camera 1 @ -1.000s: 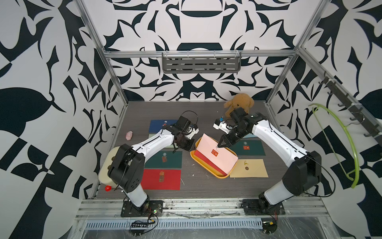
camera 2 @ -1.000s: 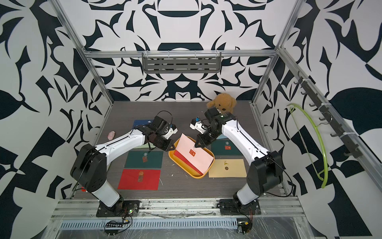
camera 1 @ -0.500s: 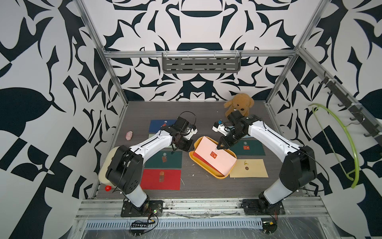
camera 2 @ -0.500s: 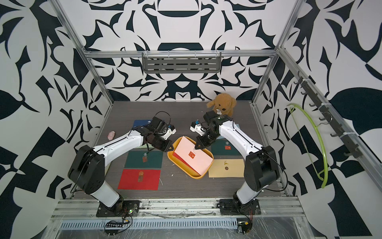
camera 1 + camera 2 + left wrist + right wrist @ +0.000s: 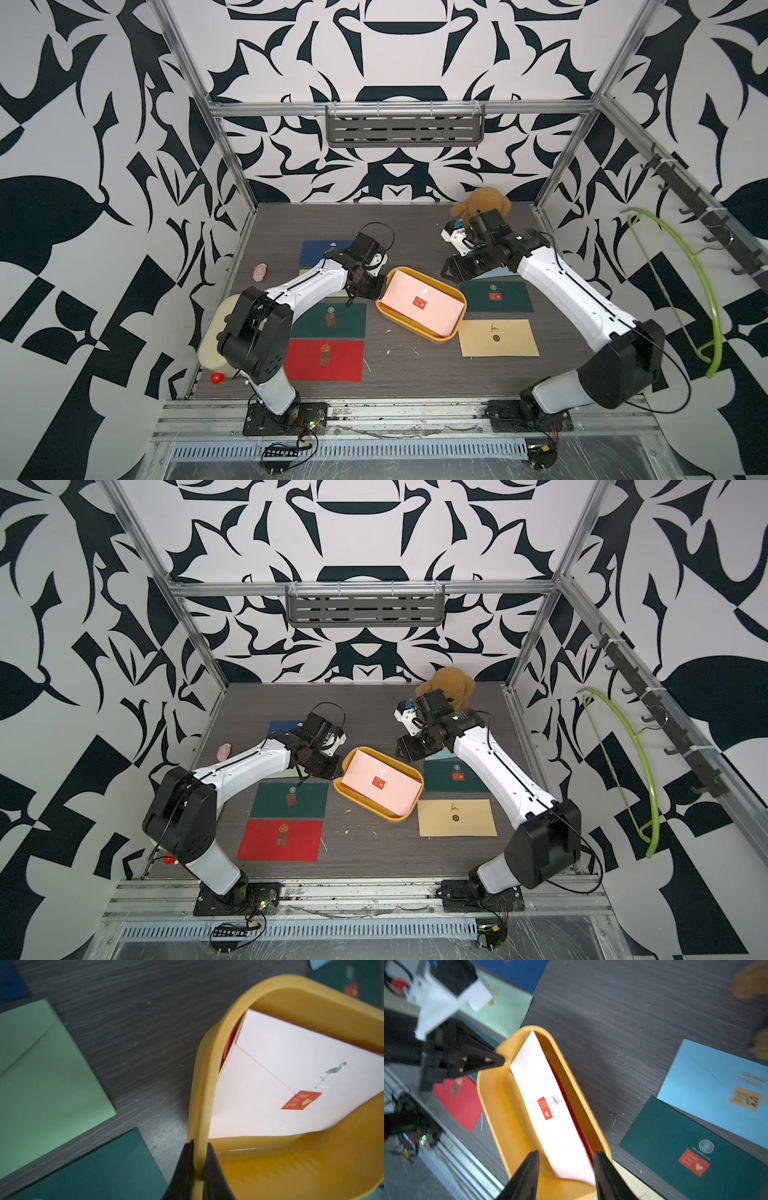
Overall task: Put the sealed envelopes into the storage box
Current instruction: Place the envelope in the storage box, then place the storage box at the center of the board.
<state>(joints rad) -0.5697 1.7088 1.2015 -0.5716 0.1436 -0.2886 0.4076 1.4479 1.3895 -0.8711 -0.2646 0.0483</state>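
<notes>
- Storage box (image 5: 415, 328), mustard yellow, sits askew in the middle of the dark wood-grain surface (image 5: 415, 232), between the two arms.
- Inside it, a pink envelope (image 5: 422, 305) sealed with a red sticker lies on top of a red envelope (image 5: 228, 1049), of which only a strip shows.
- The left claw (image 5: 200, 1148) is pinched on the box's rim at its left end, with one finger inside the wall and one outside.
- The right claw (image 5: 566, 1152) hangs over the box's right end with its fingers apart, holding nothing. The end of the pink envelope shows in the gap below.
- Left of the box lie four envelopes:
  - a navy envelope (image 5: 318, 253);
  - a light green envelope (image 5: 41, 1074), mostly hidden under the left arm in both top views;
  - a left dark green envelope (image 5: 340, 324);
  - a loose red envelope (image 5: 324, 359), nearest the front rail.
- Right of the box lie three more:
  - a right dark green envelope (image 5: 494, 297), just beside the rim;
  - a cream envelope (image 5: 498, 338), in front of the dark green one;
  - a light blue envelope (image 5: 716, 1084), largely covered by the right arm.
- A brown plush toy (image 5: 482, 201) sits at the back, behind the right wrist.
- A small pink object (image 5: 260, 271) lies near the left wall.
</notes>
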